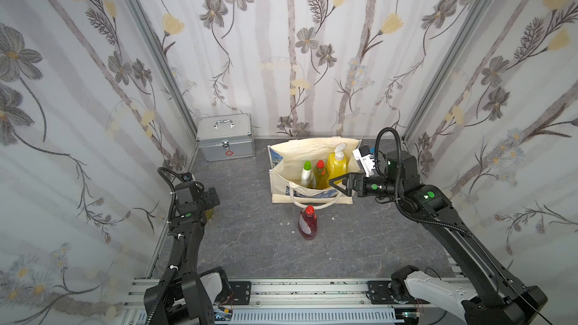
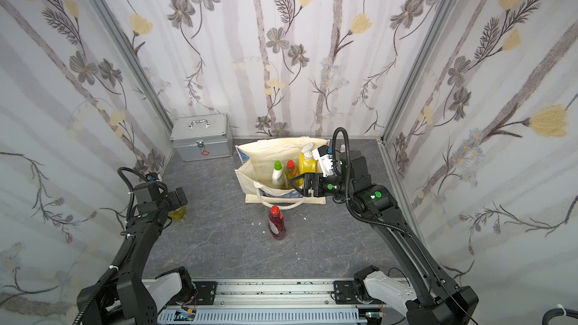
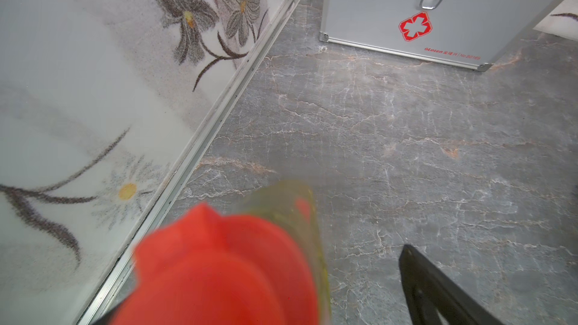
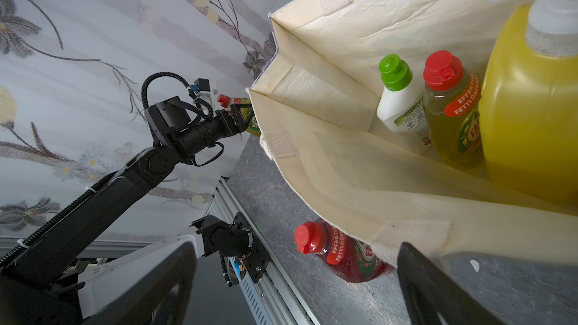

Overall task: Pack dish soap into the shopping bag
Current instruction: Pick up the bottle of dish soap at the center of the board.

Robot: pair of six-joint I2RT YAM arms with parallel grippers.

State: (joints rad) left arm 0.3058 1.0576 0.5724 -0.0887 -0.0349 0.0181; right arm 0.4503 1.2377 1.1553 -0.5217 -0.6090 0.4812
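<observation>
Straddling a yellow-green bottle [image 2: 177, 214] with the left gripper [image 4: 242, 113], close against the left wall [image 3: 93, 89]. Spreading the fingers [image 3: 438, 292] apart rather than clamping: showing, in the left wrist view, bare table [image 3: 391, 182] between one finger and the bottle's side. Standing that bottle seemingly upright on the table, well apart from the shopping bag [image 1: 312, 146], its red cap [image 3: 219, 270] pointing up at the wrist camera. Judging by the pose, lining up for a squeeze on the body just under the cap, a sensible way of carrying it upright over a tall cloth rim.

Hanging the right gripper [image 1: 337, 186] above the near right corner of the bag, also spread wide and gripping nothing. Probably waiting, or getting ready for steadying the soft rim.

Standing the bag open-mouthed toward the far side of the table, right of centre, with its near handle [image 1: 309, 203] drooping outward onto the table. Holding three bottles inside, all upright and crowded along the right half: a white bottle [image 1: 307, 171] with a green cap on the left, a second yellow-green bottle [image 1: 319, 174] just beside it, and a big yellow pump bottle [image 1: 337, 164] on the far right. Leaving the left half of the bag free.

Leaving a red bottle [image 1: 308, 223] outside, standing on the table just near of the bag, beside the drooping handle. Ignoring the shut silver case [image 1: 225, 142] in the far left corner.
</observation>
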